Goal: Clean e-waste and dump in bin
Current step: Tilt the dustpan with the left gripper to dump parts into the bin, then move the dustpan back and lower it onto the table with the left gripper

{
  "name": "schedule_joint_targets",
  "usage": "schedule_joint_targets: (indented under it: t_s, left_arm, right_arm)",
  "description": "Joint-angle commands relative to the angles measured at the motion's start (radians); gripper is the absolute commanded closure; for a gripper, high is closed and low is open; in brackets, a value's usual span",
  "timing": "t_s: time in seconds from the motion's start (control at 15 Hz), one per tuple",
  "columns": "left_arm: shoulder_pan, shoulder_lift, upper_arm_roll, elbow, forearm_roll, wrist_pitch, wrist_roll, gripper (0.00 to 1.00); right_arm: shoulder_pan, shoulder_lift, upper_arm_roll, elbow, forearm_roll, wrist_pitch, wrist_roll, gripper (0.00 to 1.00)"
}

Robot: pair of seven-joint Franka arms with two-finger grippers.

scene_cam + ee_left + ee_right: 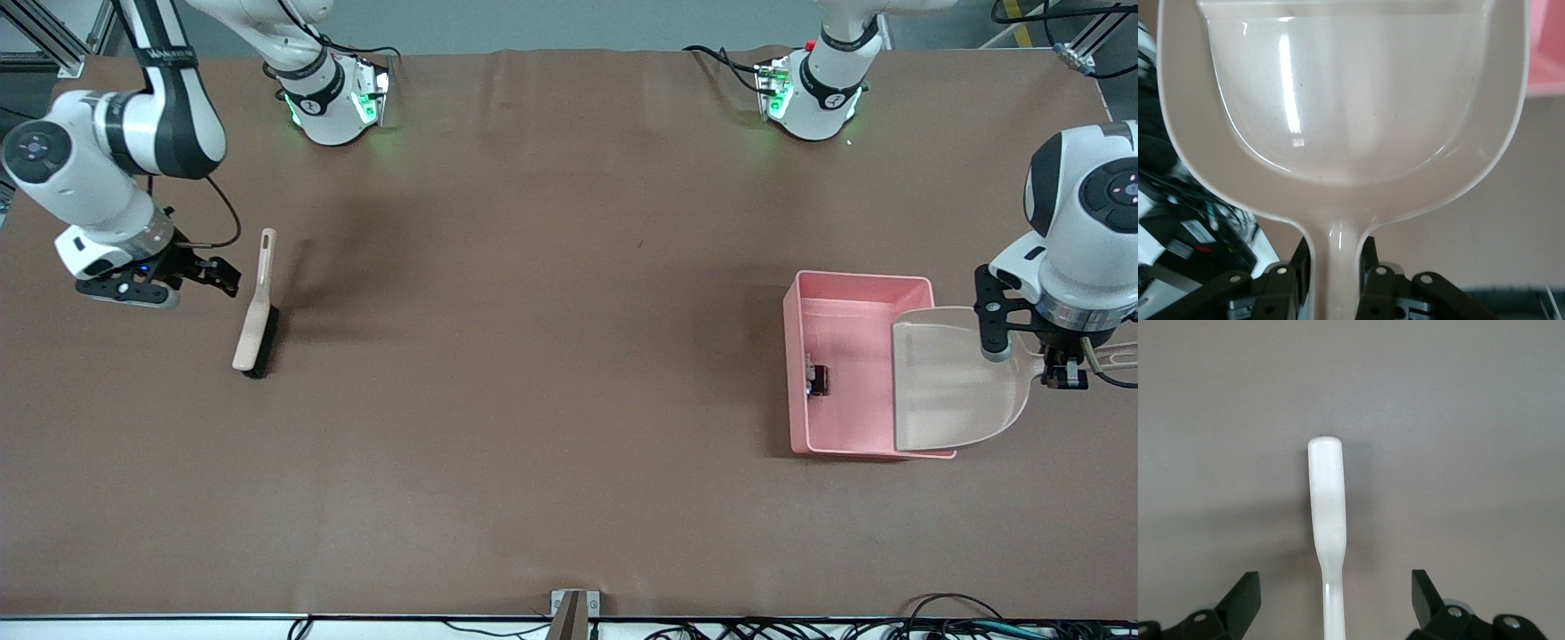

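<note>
The left gripper (pixel 1062 356) was shut tight on the handle of the beige dustpan (pixel 951 382) and held it over the pink bin (pixel 840 293), at the left arm's end of the worktop (pixel 533 356). The pan looked empty. The e-waste (pixel 816 380) was two tiny parts, close together in the bin. So the dumping step looked almost done.

The right gripper (pixel 227 274) was wide open and held nothing. It was moving near the brush (pixel 256 311), which lay on the worktop at the right arm's end.

Next, I think the dustpan should be lifted away and put down softly, without bumping the bin.
</note>
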Motion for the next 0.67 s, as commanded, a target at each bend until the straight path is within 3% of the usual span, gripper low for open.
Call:
schedule_joint_targets:
  t_s: [0.0, 0.13, 0.27, 0.4, 0.6]
  left_arm:
    - [-0.071, -0.006, 0.013, 0.026, -0.13, -0.01, -0.054, 0.99]
    - [-0.125, 0.002, 0.011, 0.021, -0.243, -0.026, -0.074, 0.99]
    - [-0.153, 0.028, 0.005, 0.015, -0.317, -0.037, -0.094, 0.99]
    - [-0.148, 0.049, -0.083, -0.008, -0.343, -0.037, -0.134, 0.99]
    - [-0.136, 0.104, -0.199, -0.013, -0.348, -0.023, -0.22, 0.98]
  right_arm:
    - [0.048, -0.054, -0.001, 0.126, 0.028, -0.178, -0.005, 0.0]
    - [0.065, -0.087, -0.001, 0.221, 0.053, -0.282, -0.005, 0.0]
    - [0.082, -0.072, -0.001, 0.397, 0.053, -0.4, -0.005, 0.0]
    - [0.102, 0.006, -0.001, 0.562, 0.055, -0.475, -0.005, 0.0]
    - [0.122, 0.086, -0.001, 0.728, 0.059, -0.523, -0.005, 0.0]
